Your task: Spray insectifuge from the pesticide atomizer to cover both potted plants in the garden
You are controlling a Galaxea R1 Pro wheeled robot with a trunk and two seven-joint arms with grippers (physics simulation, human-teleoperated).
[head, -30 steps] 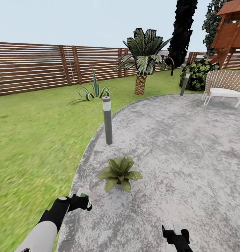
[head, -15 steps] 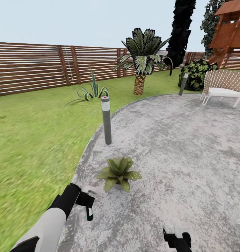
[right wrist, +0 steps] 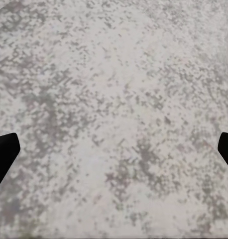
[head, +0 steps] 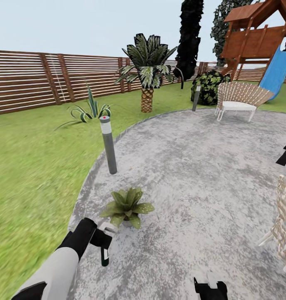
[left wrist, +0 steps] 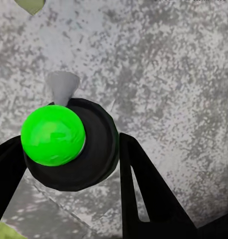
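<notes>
Left edge: lawn [head: 30, 166], brown slatted fence [head: 30, 85] behind it, a spiky striped agave-like plant [head: 88, 111] on the grass near the fence.

Left gripper [head: 102, 239] low over the patio's left rim, fingers [left wrist: 144, 189] pinching the pesticide atomizer [head: 104, 252]. In the head view the bottle hangs down from the grip, dark green with a white label, pale spray head [head: 109, 228] at the top, next to the plant. Left wrist view looks down the bottle end: bright green disc [left wrist: 53, 134] in a dark round body, pale nozzle [left wrist: 61, 84] sticking out, black fingers on either side, grey patio below.

Grey bollard lamp [head: 108, 143] with a red dot stands on the patio edge. One potted plant [head: 126, 206] sits on the stone patio [head: 192, 166] in front of the lamp, just beside the spray head; leaves green, speckled white, pot barely visible.

Mid-back: palm [head: 147, 73] on the grass, a dark tall tree [head: 188, 37], second bollard [head: 196, 98], dark bush [head: 209, 86].

Right gripper [head: 210, 287] at the bottom edge over bare patio; fingers [right wrist: 4, 154] spread wide, nothing between them in the right wrist view.

Right: white wicker seat [head: 238, 98], wooden play tower [head: 255, 37] with a blue slide [head: 278, 68], pale wicker item [head: 284, 221] at the right edge.
</notes>
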